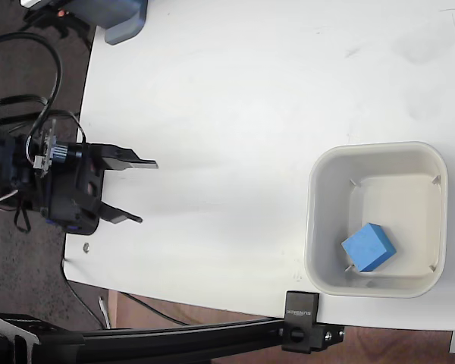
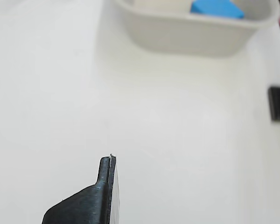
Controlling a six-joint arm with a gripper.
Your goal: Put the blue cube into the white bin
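Blue cube [image 1: 368,247] resting inside white bin [image 1: 315,227], lower right of fixed view, toward bin's lower left corner. Gripper [image 1: 142,191] at left bench [image 1: 235,114] edge, released, empty, well apart from bin.

Matte blue cube [image 1: 368,247], smooth plastic bin [image 1: 312,220]

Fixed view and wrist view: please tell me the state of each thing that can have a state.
Blue cube: lying inside the bin, tilted, free of the hand.
White bin: upright on the table, holding only the cube.
Hand: open, empty, far from the bin at the table's left edge.
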